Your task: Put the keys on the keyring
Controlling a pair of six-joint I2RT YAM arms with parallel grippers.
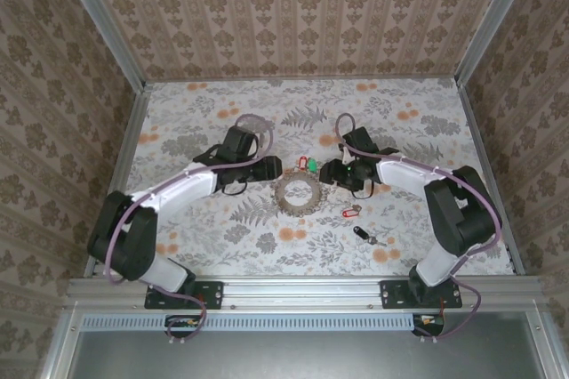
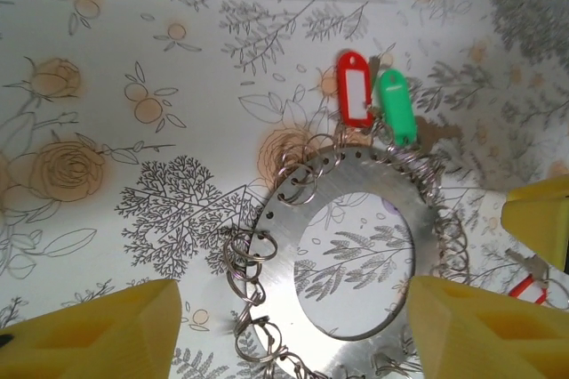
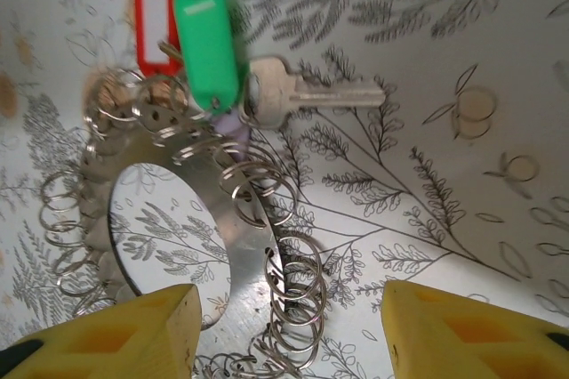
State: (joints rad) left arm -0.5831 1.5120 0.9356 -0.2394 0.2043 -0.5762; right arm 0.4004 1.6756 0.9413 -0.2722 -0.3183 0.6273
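My two arms meet over the keyring [image 1: 296,192], a flat metal ring edged with small wire loops, lying near the middle of the floral-print table [image 1: 204,112]. My left gripper [image 1: 264,172] hangs at its left side, my right gripper [image 1: 331,174] at its right.

From the left wrist, my left gripper [image 2: 293,334] stands wide open with nothing in its grasp. The keyring [image 2: 356,174] lies below, between the yellow fingers [image 2: 89,330].

My right gripper [image 3: 284,334] is likewise parted and holds nothing, poised above the keyring's [image 3: 244,245] looped rim.

A red-tagged key [image 3: 156,10] and a green-tagged key [image 3: 206,36] rest side by side at the ring's far edge, the silver blade [image 3: 307,94] pointing away from it. Whether they are threaded on I cannot tell.

A second red-tagged key [image 1: 348,213] and a black-headed key [image 1: 363,235] lie loose, nearer my right base.
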